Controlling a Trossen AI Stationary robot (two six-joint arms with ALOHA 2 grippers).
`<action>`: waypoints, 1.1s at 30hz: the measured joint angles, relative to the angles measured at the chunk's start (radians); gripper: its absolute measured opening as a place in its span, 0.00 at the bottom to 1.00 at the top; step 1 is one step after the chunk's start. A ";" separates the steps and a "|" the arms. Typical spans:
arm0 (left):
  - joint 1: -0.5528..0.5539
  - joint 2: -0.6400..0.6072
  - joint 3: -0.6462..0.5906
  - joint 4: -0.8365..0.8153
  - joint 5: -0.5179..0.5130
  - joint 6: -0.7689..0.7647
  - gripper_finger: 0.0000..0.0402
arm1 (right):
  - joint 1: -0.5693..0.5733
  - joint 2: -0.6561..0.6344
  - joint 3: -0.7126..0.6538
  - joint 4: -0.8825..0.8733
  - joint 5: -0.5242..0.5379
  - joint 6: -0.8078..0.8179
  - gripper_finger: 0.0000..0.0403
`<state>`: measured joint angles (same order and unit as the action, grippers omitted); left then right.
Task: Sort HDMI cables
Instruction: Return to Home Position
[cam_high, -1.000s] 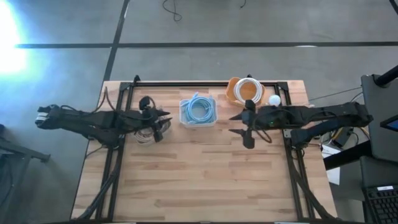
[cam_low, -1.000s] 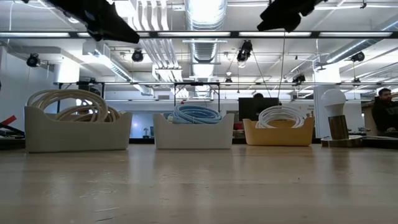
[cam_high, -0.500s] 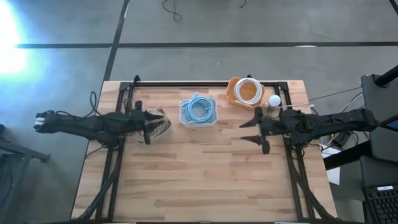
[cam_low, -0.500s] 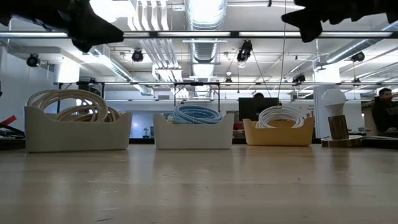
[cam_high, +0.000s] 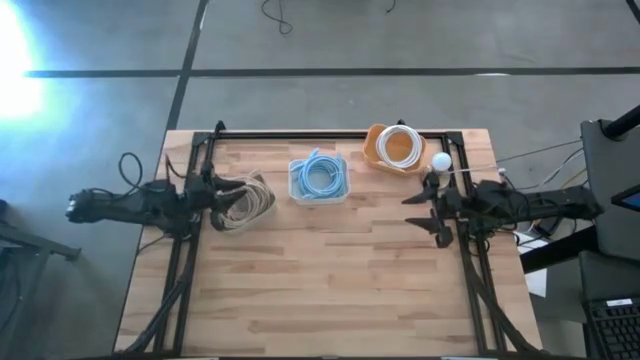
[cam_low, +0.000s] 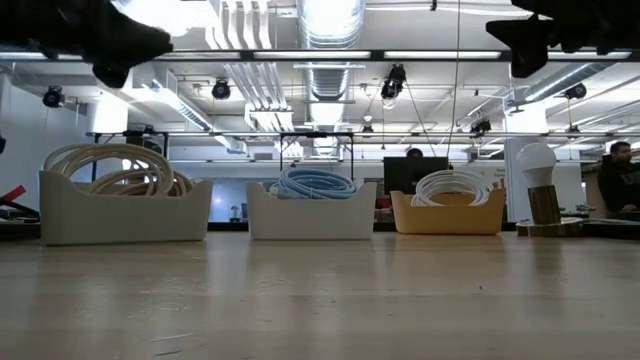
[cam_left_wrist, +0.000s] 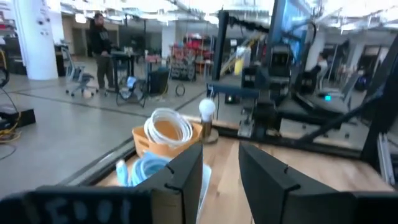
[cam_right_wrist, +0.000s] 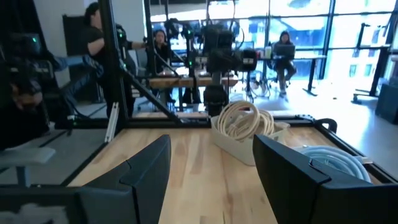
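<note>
Three bins stand in a row at the far side of the table. Beige HDMI cables (cam_high: 246, 198) lie coiled in the left white bin (cam_low: 125, 212), light blue cables (cam_high: 319, 177) in the middle white bin (cam_low: 312, 218), white cables (cam_high: 399, 144) in the orange bin (cam_low: 448, 218). My left gripper (cam_high: 213, 190) hangs level just left of the beige coils, open and holding nothing (cam_left_wrist: 221, 171). My right gripper (cam_high: 422, 214) hangs level at the table's right side, half open and also holding nothing (cam_right_wrist: 211, 174).
A light bulb on a stand (cam_high: 441, 161) sits beside the orange bin, close to my right arm. A black frame (cam_high: 330, 134) runs along the table's far edge and down both sides. Bare wood (cam_high: 320, 280) stretches across the near half. People show in the room beyond.
Both arms have drawn back, each tipping up to level. My left gripper has gone from over the beige coils toward the table's left edge. My right gripper has gone toward the right edge. No cable has moved.
</note>
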<state>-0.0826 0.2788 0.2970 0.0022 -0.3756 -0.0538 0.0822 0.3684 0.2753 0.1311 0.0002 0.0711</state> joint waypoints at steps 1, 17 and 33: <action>0.000 -0.011 -0.016 0.003 0.001 0.000 0.30 | 0.000 -0.013 -0.015 0.013 0.000 0.000 0.56; 0.000 -0.203 -0.123 0.016 0.034 0.003 0.30 | 0.000 -0.159 -0.134 0.040 0.000 0.000 0.56; 0.000 -0.279 -0.160 -0.057 0.046 0.033 0.30 | 0.000 -0.313 -0.226 0.037 0.000 -0.041 0.56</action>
<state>-0.0826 0.0002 0.1369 -0.0544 -0.3301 -0.0205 0.0818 0.0551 0.0490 0.1681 0.0006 0.0299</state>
